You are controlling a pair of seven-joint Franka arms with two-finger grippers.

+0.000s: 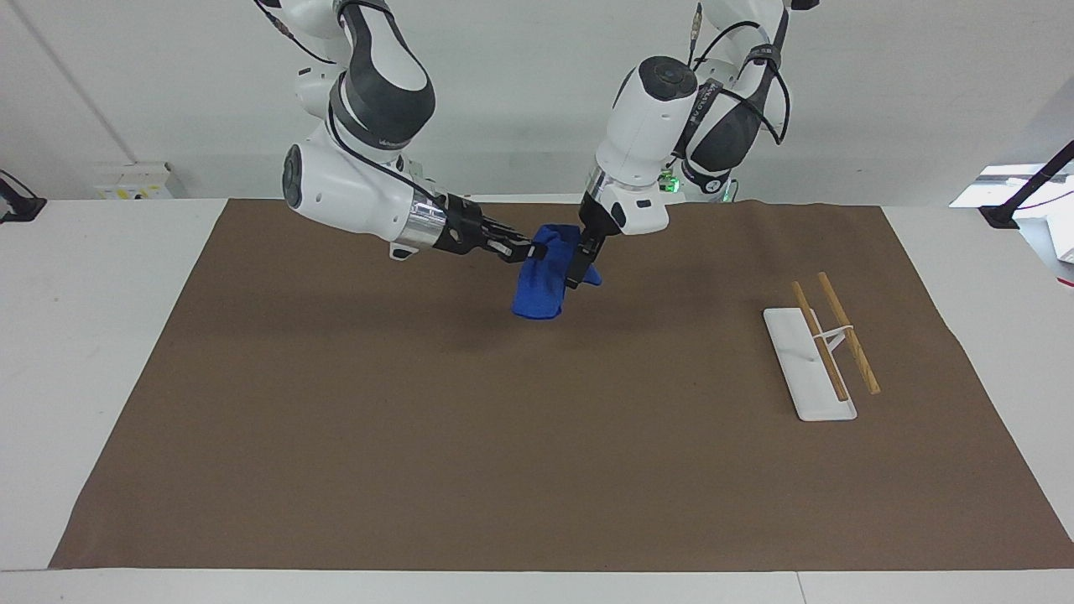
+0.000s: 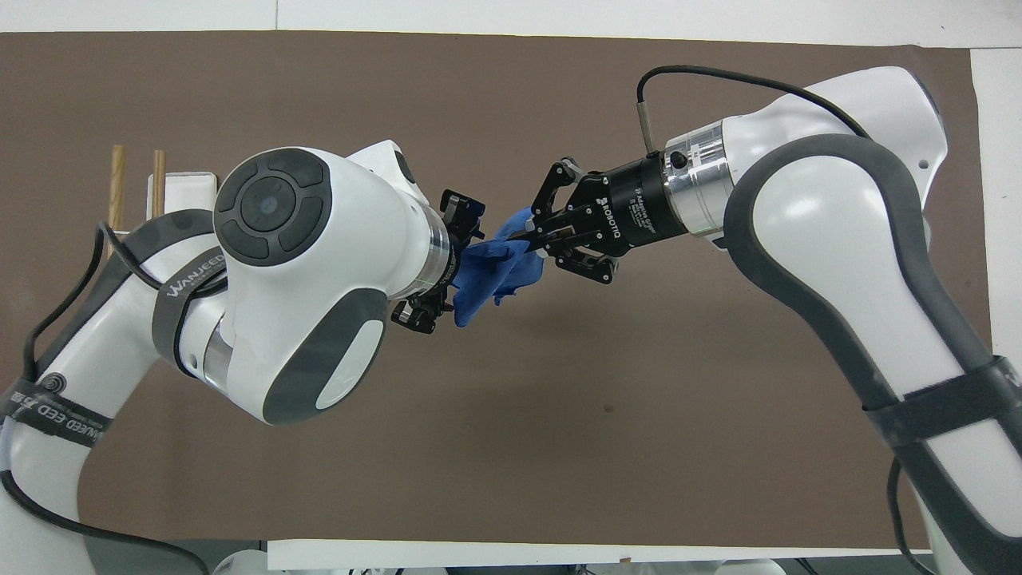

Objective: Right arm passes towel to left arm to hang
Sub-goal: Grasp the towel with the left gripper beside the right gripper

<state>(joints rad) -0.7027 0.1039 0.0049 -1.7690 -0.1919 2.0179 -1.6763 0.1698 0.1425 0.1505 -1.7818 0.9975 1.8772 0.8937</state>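
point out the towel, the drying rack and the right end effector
towel (image 1: pixel 537 294): facing view, hanging lower fold.
drying rack (image 1: pixel 793 352): facing view, bare white base.
right end effector (image 2: pixel 533 234): overhead view, between its fingertips.

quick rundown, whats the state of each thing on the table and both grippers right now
towel: off the mat, hanging bunched from the right gripper
right gripper: shut on the towel's upper corner
left gripper: at the towel, jaws open around a fold
rack: lying on the mat toward the left arm's end, two wooden rails bare
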